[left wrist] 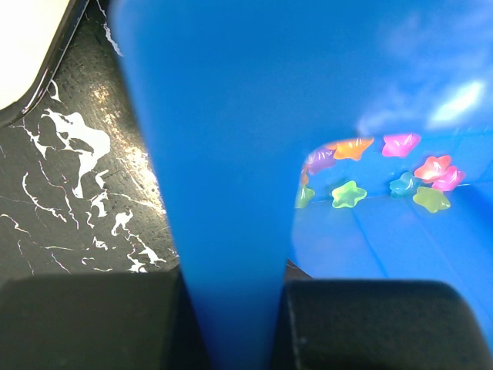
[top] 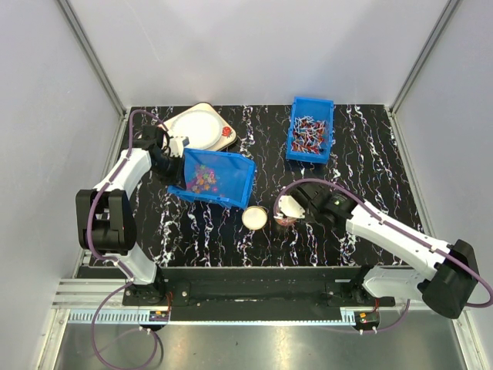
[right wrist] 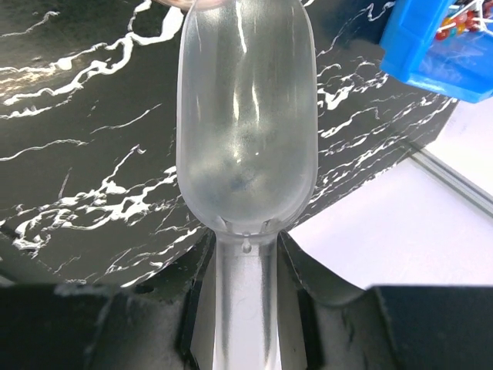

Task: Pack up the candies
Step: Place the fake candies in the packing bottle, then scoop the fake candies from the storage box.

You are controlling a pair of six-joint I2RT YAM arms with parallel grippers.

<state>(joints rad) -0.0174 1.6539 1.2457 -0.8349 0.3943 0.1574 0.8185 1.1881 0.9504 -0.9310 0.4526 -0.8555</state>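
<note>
The left fingers [left wrist: 85, 324] are almost closed and pinch the wall of a tilted blue bin [top: 240, 182], where the candies [top: 203, 179] lie spread out, too many to count. The right fingers [right wrist: 416, 327] stand narrow around the handle of one clear scoop [right wrist: 245, 131], which is empty. The tabletop [top: 362, 154] carries two blue bins, the second bin [top: 309, 157] with wrapped sweets [top: 308, 132] well apart at the back, one round white lid [top: 254, 217] near the scoop, and one white plate on a cream board with a red picture.
</note>
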